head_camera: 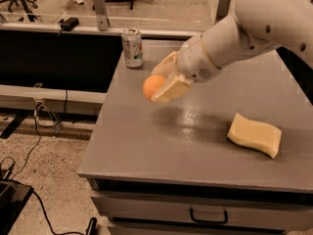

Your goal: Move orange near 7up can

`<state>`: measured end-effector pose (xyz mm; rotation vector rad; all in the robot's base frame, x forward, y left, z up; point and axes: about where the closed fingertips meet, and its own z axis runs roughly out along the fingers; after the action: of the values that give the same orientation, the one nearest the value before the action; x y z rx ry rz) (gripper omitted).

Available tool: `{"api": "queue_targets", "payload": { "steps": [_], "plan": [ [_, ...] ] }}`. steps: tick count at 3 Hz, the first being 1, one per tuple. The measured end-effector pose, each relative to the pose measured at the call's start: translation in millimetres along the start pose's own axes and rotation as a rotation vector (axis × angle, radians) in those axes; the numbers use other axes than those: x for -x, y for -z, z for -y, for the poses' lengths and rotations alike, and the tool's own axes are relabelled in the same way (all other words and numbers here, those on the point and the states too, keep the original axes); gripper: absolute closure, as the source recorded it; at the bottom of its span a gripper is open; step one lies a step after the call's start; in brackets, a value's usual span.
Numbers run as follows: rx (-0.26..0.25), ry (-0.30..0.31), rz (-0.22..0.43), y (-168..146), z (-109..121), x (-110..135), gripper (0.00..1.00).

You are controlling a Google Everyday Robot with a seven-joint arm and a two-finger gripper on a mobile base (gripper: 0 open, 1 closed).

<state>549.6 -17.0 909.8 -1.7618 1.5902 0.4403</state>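
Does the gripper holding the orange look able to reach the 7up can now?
Probably yes: the gripper, shut on the orange, is near the 7up can and nothing stands between them.

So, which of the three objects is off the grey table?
The smooth round orange fruit: the claw grips it above the grey table, towards its left. The green-marked silver can and pale yellow sponge block rest on it.
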Motion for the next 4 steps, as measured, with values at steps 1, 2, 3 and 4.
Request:
{"api": "queue_targets", "payload": {
  "steps": [1,2,3,4],
  "plan": [
    [-0.093,-0.014,0.018,2,51,-8,1.0],
    [-0.146,-0.002,0.025,-11,92,-7,1.0],
    [-0.146,-0.002,0.025,-11,92,-7,1.0],
    [-0.197,-0.042,0.02,-19,108,-11,1.0]
  ]
}}
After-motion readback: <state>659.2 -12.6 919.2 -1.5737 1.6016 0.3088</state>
